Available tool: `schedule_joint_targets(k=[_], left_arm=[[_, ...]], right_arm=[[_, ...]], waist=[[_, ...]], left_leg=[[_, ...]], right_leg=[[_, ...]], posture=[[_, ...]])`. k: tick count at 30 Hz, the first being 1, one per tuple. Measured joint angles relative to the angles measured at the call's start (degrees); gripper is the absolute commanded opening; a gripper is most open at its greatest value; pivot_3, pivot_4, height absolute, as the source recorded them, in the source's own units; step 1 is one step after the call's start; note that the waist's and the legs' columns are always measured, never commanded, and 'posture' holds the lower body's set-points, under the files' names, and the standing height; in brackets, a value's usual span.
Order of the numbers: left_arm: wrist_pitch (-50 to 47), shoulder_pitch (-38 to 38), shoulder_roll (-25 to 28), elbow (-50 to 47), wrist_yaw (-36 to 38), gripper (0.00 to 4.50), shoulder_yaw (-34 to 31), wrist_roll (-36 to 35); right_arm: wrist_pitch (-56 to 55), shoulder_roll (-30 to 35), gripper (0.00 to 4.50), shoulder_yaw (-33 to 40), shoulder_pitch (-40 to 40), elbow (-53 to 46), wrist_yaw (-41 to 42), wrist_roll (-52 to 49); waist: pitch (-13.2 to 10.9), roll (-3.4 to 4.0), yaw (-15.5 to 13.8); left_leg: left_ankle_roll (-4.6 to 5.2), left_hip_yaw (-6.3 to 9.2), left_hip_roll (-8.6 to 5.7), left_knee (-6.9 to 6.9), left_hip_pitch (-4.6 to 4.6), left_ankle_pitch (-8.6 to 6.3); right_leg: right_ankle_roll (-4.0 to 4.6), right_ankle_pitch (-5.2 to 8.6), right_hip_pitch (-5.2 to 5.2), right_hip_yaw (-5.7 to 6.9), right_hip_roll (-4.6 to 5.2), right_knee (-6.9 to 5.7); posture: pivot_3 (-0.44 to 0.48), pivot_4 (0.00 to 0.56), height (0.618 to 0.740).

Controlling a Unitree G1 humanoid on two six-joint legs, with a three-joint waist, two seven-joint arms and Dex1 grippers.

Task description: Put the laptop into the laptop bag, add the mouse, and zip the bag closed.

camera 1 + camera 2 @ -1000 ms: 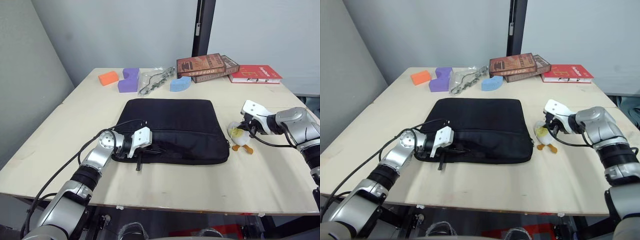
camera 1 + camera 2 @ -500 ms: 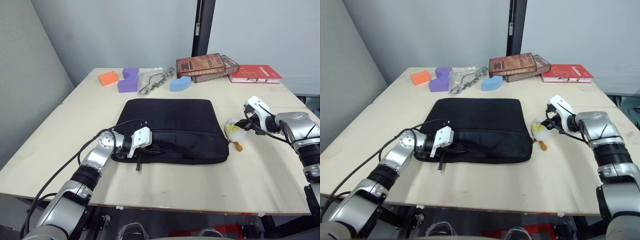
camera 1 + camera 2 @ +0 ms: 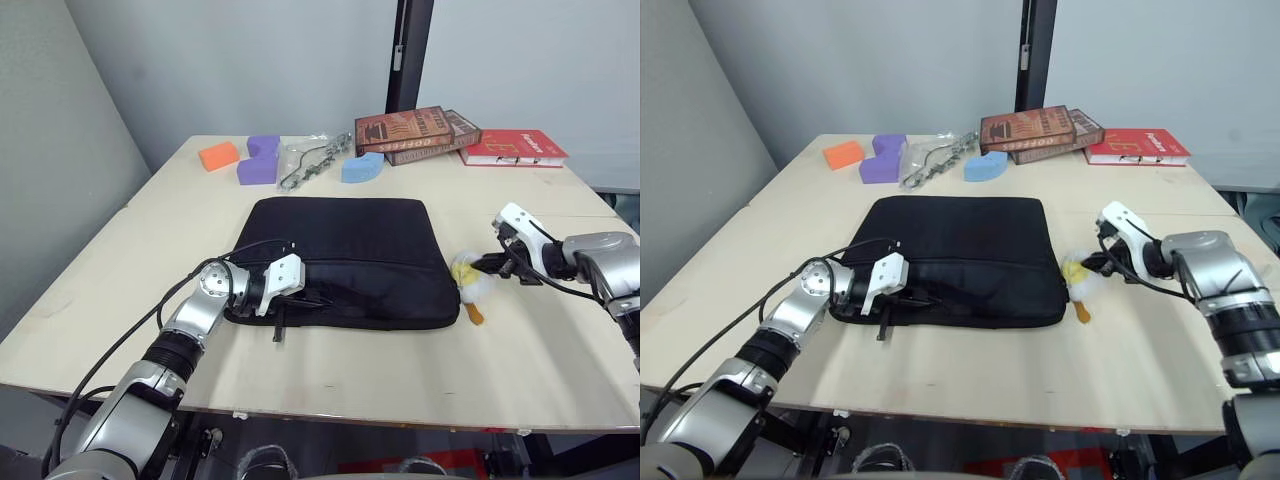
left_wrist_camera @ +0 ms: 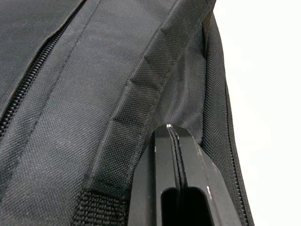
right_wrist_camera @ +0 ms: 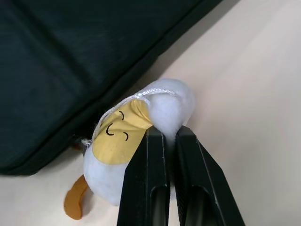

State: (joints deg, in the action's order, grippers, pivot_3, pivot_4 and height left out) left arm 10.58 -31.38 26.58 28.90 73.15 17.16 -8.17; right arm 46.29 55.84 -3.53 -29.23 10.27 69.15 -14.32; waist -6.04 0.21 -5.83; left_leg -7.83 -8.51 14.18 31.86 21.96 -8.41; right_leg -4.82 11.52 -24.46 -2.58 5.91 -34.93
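arms: silver-grey metal, black joints | wrists: white housings | cables: black (looped loose) | fingers: black

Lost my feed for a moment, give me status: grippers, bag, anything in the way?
Left gripper shut at laptop bag front edge. Right gripper shut on soft toy, right of bag. Nothing blocking.

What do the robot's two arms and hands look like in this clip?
Both arms are silver-grey metal with rounded joints and black ribbed sections, and loose black cables run along them. The left hand and the right hand each have a white housing at the wrist and two flat black fingers.
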Motion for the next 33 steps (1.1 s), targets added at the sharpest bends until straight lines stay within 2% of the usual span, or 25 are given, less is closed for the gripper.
schedule_joint_targets(k=[2, 7, 18, 30, 31, 33], left_arm=[[-0.1, 0.1, 0.0, -0.1, 0.0, 0.00, 0.0, 0.0], [-0.4, 0.1, 0.0, -0.1, -0.1, 0.00, 0.0, 0.0], [-0.5, 0.1, 0.0, -0.1, 0.0, 0.00, 0.0, 0.0], [-1.7, 0.2, 0.2, -1.0, 0.4, 0.00, 0.0, 0.0], [-1.8, 0.2, 0.2, -1.1, 0.4, 0.00, 0.0, 0.0], [-2.0, 0.2, 0.2, -1.2, 0.5, 0.00, 0.0, 0.0]], right_arm=[[1.6, 2.9, 0.05, -0.5, 1.7, -1.8, 3.6, -1.6], [2.5, 4.0, 0.05, -1.0, 4.4, -2.3, 7.2, -3.9], [2.8, 3.4, 0.05, -1.3, 4.9, -2.1, 7.3, -5.7], [-1.4, 6.0, 4.18, -1.1, 6.2, -1.7, 10.1, -6.5], [-1.7, 6.5, 4.46, -0.8, 6.2, -1.6, 10.4, -6.6], [-2.5, 7.5, 4.46, -0.6, 6.2, -1.4, 11.1, -6.6]], waist=[[0.0, 0.01, 0.0], [0.0, 0.01, 0.1], [0.0, 0.03, 0.1], [0.0, 0.03, 0.1], [0.0, 0.02, 0.1], [0.0, 0.03, 0.1]], left_leg=[[0.00, 0.00, 0.00, -0.02, -0.02, 0.00], [0.00, -0.01, 0.00, -0.02, -0.01, 0.00], [0.00, -0.01, 0.00, -0.02, -0.02, 0.00], [0.00, -0.03, 0.00, -0.02, 0.00, 0.00], [0.00, -0.03, 0.00, -0.02, 0.00, 0.00], [0.00, -0.03, 0.00, -0.02, 0.00, 0.00]], right_leg=[[-0.05, 0.03, 0.01, 0.00, 0.00, 0.02], [-0.41, 0.25, 0.01, -0.01, 0.00, 0.02], [-0.19, 0.11, 0.01, -0.01, 0.00, 0.02], [-0.05, 0.03, 0.00, -0.02, 0.01, 0.05], [-0.05, 0.03, 0.00, -0.02, 0.01, 0.06], [-0.05, 0.03, 0.00, -0.02, 0.01, 0.06]], posture=[[0.000, 0.150, 0.734], [0.000, 0.150, 0.734], [0.000, 0.150, 0.734], [0.000, 0.150, 0.734], [0.000, 0.150, 0.734], [0.000, 0.150, 0.734]])
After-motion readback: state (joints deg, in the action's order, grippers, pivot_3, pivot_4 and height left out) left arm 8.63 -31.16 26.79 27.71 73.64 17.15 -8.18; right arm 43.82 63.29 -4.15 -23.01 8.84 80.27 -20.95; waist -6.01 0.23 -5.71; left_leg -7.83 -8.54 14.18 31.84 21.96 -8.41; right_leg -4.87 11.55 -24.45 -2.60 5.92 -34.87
